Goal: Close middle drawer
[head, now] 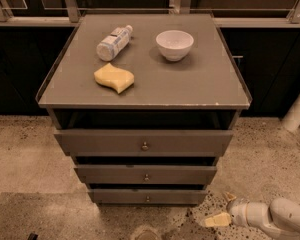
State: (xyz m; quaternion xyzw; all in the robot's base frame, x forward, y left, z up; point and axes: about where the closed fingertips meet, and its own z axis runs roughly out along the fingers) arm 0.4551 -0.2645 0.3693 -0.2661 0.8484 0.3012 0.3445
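Note:
The middle drawer (110,174) is the second of three grey-brown drawer fronts in the cabinet, with a small round metal knob (146,177). It stands slightly pulled out, with a dark gap above it. The top drawer (100,143) is taller and wider and juts out furthest. The bottom drawer (115,196) has the narrowest front. My gripper (222,208) is low at the bottom right, near the floor, to the right of and below the drawers and touching none of them. Its two tan fingertips are spread apart and hold nothing.
On the cabinet top (190,84) lie a plastic bottle (113,42) on its side, a white bowl (174,44) and a yellow sponge (114,78). The floor is speckled stone, with a dark mat (50,216) at the front left. Dark cabinets and a rail run behind.

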